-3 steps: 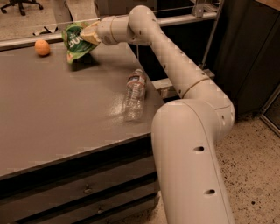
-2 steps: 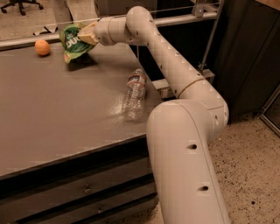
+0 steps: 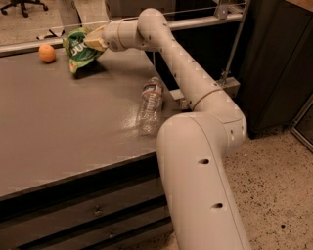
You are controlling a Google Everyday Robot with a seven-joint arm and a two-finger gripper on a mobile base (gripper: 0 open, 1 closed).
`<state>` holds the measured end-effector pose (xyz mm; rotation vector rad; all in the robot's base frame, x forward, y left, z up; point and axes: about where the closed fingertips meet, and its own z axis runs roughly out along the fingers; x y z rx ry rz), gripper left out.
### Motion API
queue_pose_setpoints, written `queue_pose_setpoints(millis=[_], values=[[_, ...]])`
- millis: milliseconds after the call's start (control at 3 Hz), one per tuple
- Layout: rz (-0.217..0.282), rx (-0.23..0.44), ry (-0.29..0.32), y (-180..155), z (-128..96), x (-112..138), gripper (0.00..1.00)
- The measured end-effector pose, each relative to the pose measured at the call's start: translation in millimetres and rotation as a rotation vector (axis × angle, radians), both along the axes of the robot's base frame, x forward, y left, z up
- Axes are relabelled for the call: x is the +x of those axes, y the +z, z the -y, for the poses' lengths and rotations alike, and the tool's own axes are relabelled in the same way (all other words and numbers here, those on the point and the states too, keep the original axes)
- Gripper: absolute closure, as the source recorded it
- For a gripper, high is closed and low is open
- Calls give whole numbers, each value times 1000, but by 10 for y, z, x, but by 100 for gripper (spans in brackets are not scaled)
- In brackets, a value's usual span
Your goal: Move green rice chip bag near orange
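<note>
The green rice chip bag (image 3: 79, 49) is at my gripper (image 3: 93, 43) at the far side of the grey table, its lower end close to or touching the table top. My gripper is opening at the bag's right side. The orange (image 3: 47, 52) lies on the table to the left of the bag, a short gap away. My arm reaches in from the lower right across the table.
A clear plastic water bottle (image 3: 150, 103) lies on its side near the table's right edge (image 3: 146, 151). A metal rail (image 3: 195, 22) runs behind the table. Drawers sit under the table front. An office chair base (image 3: 22, 5) stands on the floor at far left.
My gripper with the bag has moved a little to the left, toward the orange. The orange and bottle have not moved.
</note>
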<state>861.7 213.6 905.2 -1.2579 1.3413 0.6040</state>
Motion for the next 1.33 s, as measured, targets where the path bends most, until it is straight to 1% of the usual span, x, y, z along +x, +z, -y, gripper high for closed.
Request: queue_pose_setpoints(millis=[333, 667, 1000, 1333], values=[[-11, 4, 5, -29, -32, 8, 12], [-24, 7, 9, -58, -39, 3, 0], [-25, 9, 11, -31, 20, -50, 0], [0, -3, 1, 124, 274, -219, 0]])
